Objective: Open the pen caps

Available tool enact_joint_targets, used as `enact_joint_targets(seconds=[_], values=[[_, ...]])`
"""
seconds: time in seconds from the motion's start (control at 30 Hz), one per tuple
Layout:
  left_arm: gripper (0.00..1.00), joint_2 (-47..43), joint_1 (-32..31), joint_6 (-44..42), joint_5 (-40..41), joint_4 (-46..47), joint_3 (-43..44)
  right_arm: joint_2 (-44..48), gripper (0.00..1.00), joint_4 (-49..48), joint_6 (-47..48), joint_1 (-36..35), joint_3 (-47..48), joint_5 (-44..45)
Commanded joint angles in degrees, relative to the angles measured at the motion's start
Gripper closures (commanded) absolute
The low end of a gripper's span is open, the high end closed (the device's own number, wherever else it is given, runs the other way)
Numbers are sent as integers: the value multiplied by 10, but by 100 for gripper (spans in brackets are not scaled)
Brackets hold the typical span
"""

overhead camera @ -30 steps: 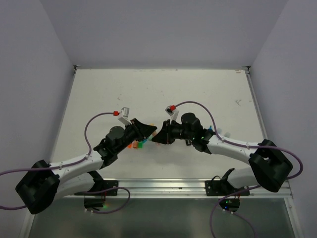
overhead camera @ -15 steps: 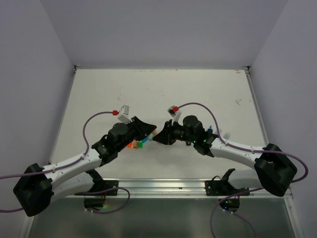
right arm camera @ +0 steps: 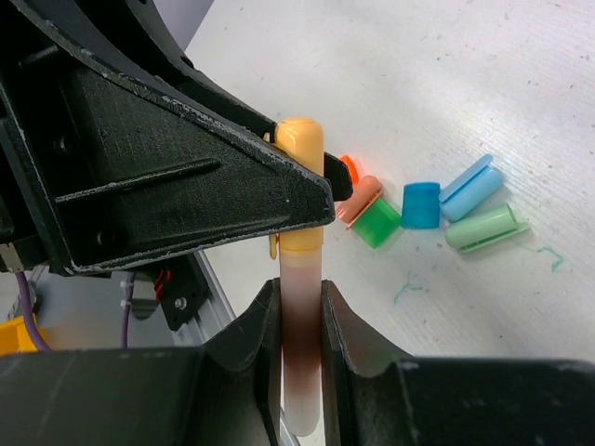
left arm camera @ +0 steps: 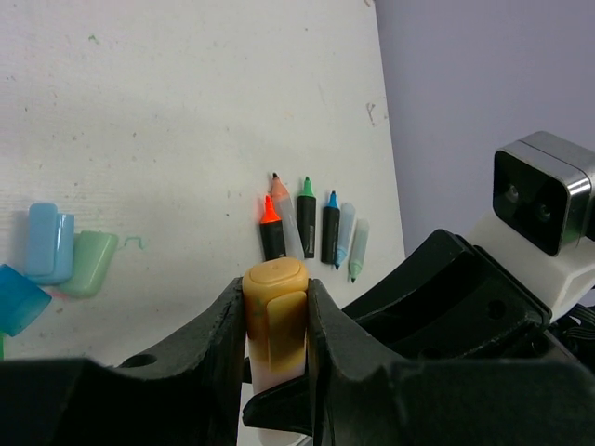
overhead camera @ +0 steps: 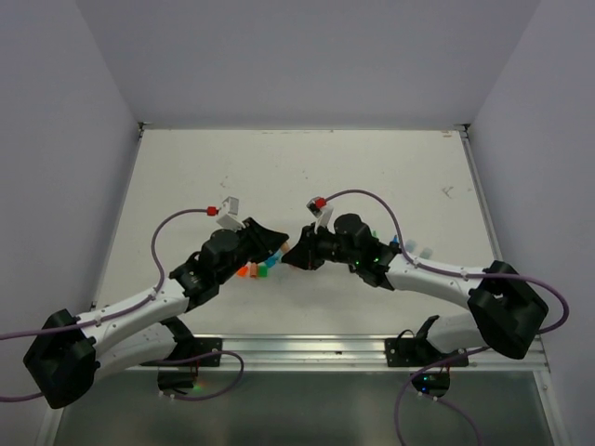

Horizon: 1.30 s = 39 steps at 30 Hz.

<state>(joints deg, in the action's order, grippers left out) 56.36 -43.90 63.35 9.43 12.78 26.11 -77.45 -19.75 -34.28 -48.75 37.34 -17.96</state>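
Pale-blue plastic sits on the left in my left wrist view: a light blue stubby cap lying on the white table. It touches a mint stubby cap on its right. A darker blue stubby cap lies just below them at the picture's edge.

Next comes my left gripper. Its two black fingers are drawn in to the width of a yellow-orange plastic pen cap and pinch it on both sides, above the table. Beyond it lies a row of uncapped markers, some with black bodies and some pale. They rest side by side with most of their tips pointing away.

Further right is my right gripper. It is narrowed onto a pale pink marker body and grips it just below the cap. The cap is seated on the end of that body with no gap that I can make out. The marker runs straight from one gripper to the other.

To the right of it in the right wrist view, an orange stubby cap and a green stubby cap lie on the table near the blue, light blue and mint ones.
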Motion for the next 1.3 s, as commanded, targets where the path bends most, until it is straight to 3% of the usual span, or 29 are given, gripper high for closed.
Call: enact_joint_targets(seconds=[0.0, 0.03, 0.07, 0.13, 0.33, 0.6, 0.97, 1.27], values=[[92, -33, 26, -25, 68, 73, -11, -19, 100, 93, 17, -5, 20, -16], [83, -39, 26, -25, 65, 73, -13, -24, 100, 92, 17, -5, 26, -17], [64, -41, 26, -26, 61, 71, -13, -27, 100, 91, 16, -5, 34, -21], [42, -45, 26, -33, 51, 68, -9, -33, 100, 93, 17, -5, 40, -24], [17, -47, 26, -35, 46, 65, -13, -30, 100, 95, 16, -5, 38, -34], [15, -26, 26, -27, 35, 70, -18, 12, 100, 105, 24, -5, 34, -13], [33, 5, 22, -3, -15, 113, -26, 11, 100, 111, 24, -5, 67, -4], [35, 24, 7, -3, -14, 116, -27, -2, 100, 114, 25, -5, 93, 0]])
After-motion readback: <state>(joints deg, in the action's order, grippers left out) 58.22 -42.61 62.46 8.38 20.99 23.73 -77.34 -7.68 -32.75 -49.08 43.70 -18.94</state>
